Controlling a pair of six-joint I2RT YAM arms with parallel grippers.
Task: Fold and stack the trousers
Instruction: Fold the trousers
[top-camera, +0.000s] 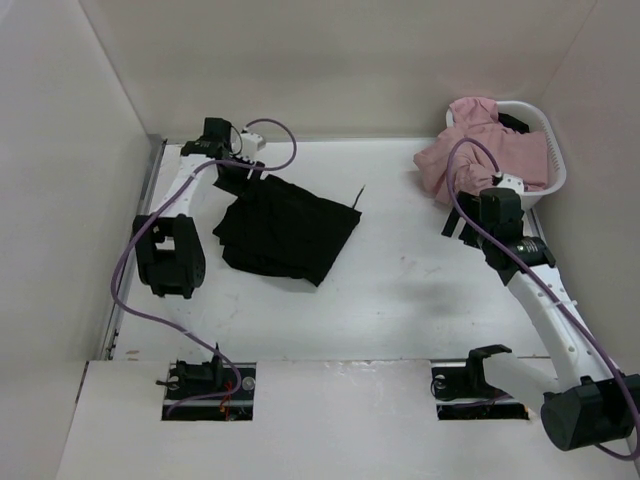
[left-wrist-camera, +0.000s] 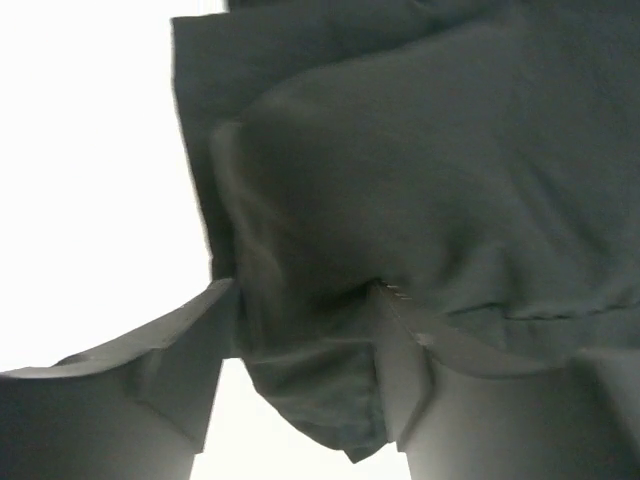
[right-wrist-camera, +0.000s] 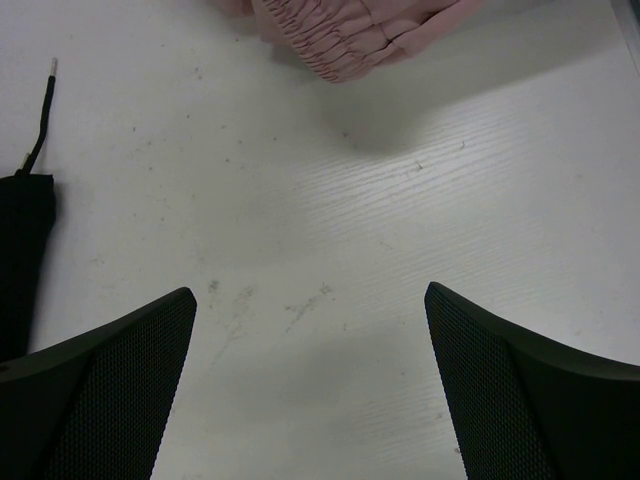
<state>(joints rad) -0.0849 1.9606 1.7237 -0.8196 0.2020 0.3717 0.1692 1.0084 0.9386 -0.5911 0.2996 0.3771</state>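
The black trousers (top-camera: 285, 230) lie in a rumpled, partly folded heap on the left half of the white table. A thin drawstring (top-camera: 358, 195) sticks out at their right corner. My left gripper (top-camera: 237, 172) is at their back-left corner. In the left wrist view it (left-wrist-camera: 305, 320) is partly open around a thick bunch of the dark cloth (left-wrist-camera: 420, 160), which fills the gap between the fingers. My right gripper (top-camera: 460, 226) is open and empty above bare table in front of the basket. In the right wrist view (right-wrist-camera: 310, 300) the trousers' edge (right-wrist-camera: 20, 250) shows at far left.
A white laundry basket (top-camera: 556, 170) stands at the back right with a pink garment (top-camera: 480, 150) spilling over its front rim onto the table; its elastic edge shows in the right wrist view (right-wrist-camera: 340, 40). White walls close in the back and both sides.
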